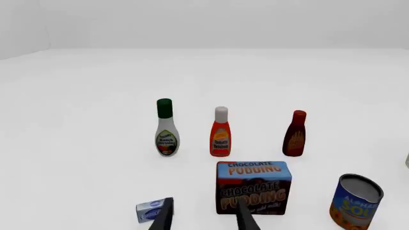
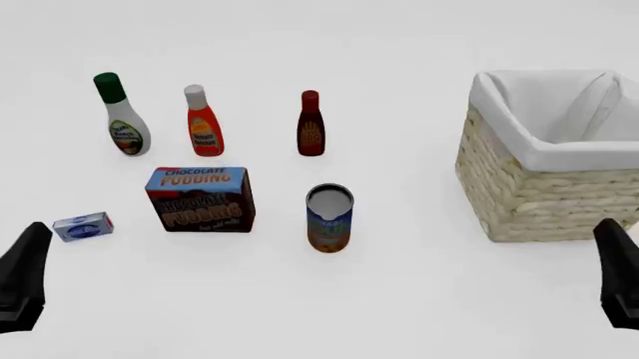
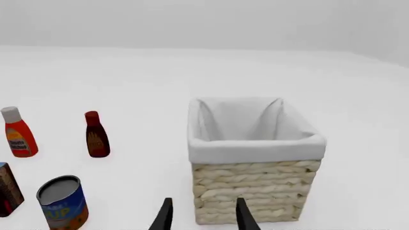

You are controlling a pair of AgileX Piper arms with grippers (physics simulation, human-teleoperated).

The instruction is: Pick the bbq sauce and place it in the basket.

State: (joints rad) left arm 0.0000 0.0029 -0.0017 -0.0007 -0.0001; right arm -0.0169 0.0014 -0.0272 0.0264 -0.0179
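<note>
The bbq sauce (image 2: 310, 125) is a slim dark reddish-brown bottle with a red cap. It stands upright at the right end of a row of three bottles, and it also shows in both wrist views (image 1: 294, 134) (image 3: 96, 135). The wicker basket (image 2: 539, 202) with its white cloth lining stands at the right, and nothing shows inside it (image 3: 255, 187). My left gripper (image 1: 204, 218) is open and low at the near left (image 2: 28, 262), far from the sauce. At the near right, my right gripper (image 3: 203, 215) is open just in front of the basket (image 2: 614, 254). Neither holds anything.
A white bottle with a green cap (image 2: 122, 116) and an orange-red bottle with a white cap (image 2: 203, 123) stand left of the sauce. Nearer to me are a chocolate pudding box (image 2: 200, 198), a soup can (image 2: 330, 218) and a small blue-white box (image 2: 83, 226).
</note>
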